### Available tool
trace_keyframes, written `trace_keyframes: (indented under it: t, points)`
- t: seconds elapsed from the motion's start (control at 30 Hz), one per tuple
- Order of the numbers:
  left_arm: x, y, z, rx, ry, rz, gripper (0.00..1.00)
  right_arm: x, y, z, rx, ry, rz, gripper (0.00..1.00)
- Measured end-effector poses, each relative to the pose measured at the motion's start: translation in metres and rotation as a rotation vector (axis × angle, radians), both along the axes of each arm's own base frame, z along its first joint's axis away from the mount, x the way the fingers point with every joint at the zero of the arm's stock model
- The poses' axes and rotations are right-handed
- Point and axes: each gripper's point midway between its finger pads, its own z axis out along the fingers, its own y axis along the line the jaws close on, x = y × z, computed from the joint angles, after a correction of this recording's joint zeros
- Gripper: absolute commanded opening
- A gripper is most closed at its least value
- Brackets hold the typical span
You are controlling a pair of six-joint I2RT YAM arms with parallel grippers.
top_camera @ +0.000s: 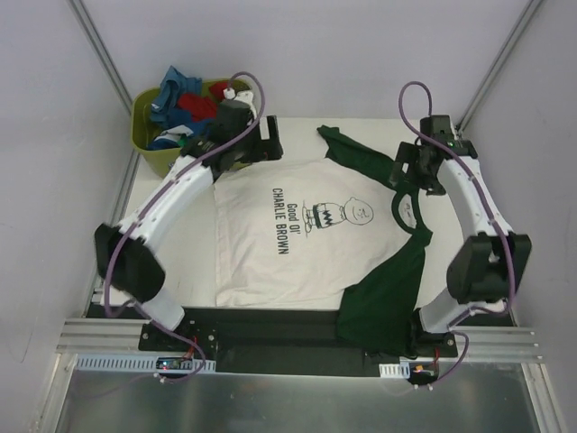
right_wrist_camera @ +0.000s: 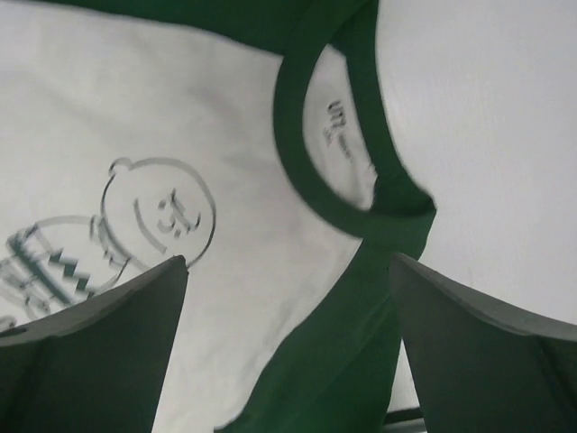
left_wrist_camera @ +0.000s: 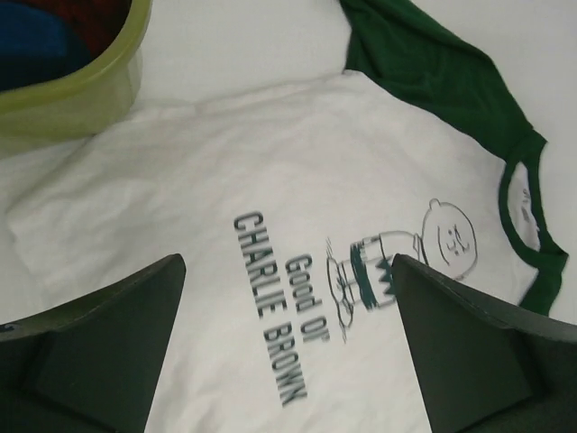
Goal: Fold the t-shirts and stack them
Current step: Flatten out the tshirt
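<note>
Shirt: cream, green sleeves, flat on worktop, print up. Long axis crosswise, collar under right gripper, hem by left gripper. Both grippers released, empty.

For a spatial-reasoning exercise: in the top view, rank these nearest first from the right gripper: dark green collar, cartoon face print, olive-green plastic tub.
1. Dark green collar, beside the right gripper.
2. Cartoon face print, mid-shirt.
3. Olive-green plastic tub, far-left corner.
</note>
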Motion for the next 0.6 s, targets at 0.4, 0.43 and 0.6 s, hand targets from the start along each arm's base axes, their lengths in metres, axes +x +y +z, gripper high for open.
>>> trace_keyframes:
  t: [0.4,0.43,0.6]
  points:
    - [-0.188,0.078,-0.134,-0.031,0.272,0.093,0.99,-0.144,0.086,-0.069,0.229,0.092,0.220,0.97]
    - [-0.197,0.081,-0.145,-0.027,0.298,0.100,0.99,-0.151,0.086,-0.078,0.234,0.117,0.211,0.97]
    - [-0.220,0.079,-0.169,-0.100,0.341,0.105,0.99,-0.167,0.082,-0.103,0.236,0.201,0.159,0.97]
